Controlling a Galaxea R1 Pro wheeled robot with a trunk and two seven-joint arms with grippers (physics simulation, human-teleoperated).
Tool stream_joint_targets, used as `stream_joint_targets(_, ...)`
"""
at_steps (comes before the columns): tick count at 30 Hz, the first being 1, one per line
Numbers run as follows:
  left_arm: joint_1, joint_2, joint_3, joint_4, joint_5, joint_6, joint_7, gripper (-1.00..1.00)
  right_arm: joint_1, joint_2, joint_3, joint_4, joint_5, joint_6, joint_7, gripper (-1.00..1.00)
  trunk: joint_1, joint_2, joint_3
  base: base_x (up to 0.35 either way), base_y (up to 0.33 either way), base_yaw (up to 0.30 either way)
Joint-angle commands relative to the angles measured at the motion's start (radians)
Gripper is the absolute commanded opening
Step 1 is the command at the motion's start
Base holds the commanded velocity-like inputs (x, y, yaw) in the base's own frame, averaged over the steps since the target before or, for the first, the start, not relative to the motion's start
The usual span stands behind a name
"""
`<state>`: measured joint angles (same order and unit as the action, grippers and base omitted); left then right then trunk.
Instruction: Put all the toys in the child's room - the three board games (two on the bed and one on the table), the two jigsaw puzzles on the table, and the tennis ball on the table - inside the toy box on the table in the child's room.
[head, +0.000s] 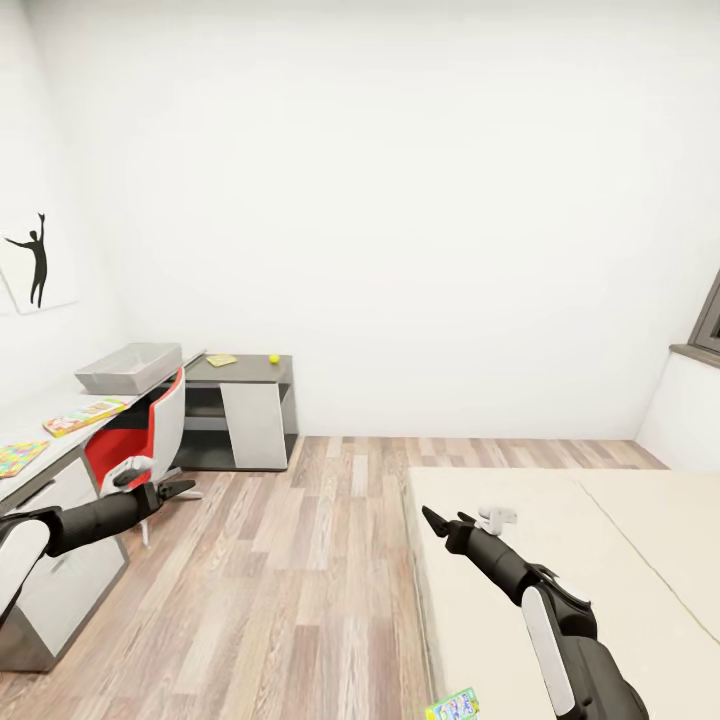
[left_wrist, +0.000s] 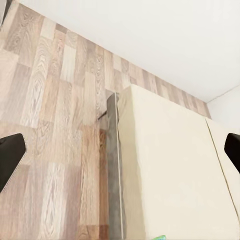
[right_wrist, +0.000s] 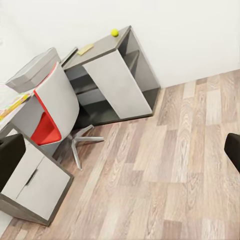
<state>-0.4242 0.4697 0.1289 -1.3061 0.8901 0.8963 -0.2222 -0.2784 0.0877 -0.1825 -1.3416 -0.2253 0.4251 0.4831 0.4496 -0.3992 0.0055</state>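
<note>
On table (head: 30, 425): grey flared toy box (head: 128, 368), bright jigsaw puzzle (head: 18, 457), long flat item with yellow-red border (head: 84, 416); both jaws spread, empty.

board game (head: 452, 706) cut by btm edge | jigsaw puzzle (head: 18, 458) part cut off left

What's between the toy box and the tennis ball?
Head view: a small yellow flat item on the dark cabinet, between toy box and tennis ball.

No legible text anywhere.
</note>
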Motion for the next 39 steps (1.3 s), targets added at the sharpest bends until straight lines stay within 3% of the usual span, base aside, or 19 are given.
stream_joint_targets(1, 0.0, 0.0, 0.001, 0.001, -0.005, 0.004, -0.007, 1.0, -0.001, 0.001, -0.003, -0.001, -0.008, 0.009, 0.003, 1.0, 0.0, -0.001, 0.0, 0.0, 0.285, 0.0)
stream_joint_targets(25, 0.0, 0.0, 0.001, 0.001, -0.005, 0.004, -0.007, 1.0, -0.001, 0.001, -0.001, -0.002, -0.01, 0.006, 0.005, 1.0, 0.0, -0.001, 0.0, 0.002, 0.277, 0.0)
stream_joint_targets(39, 0.0, 0.0, 0.001, 0.001, -0.005, 0.004, -0.006, 1.0, -0.001, -0.001, -0.004, -0.003, -0.02, -0.047, 0.012, 1.0, 0.0, -0.001, 0.0, 0.15, 0.268, 0.0)
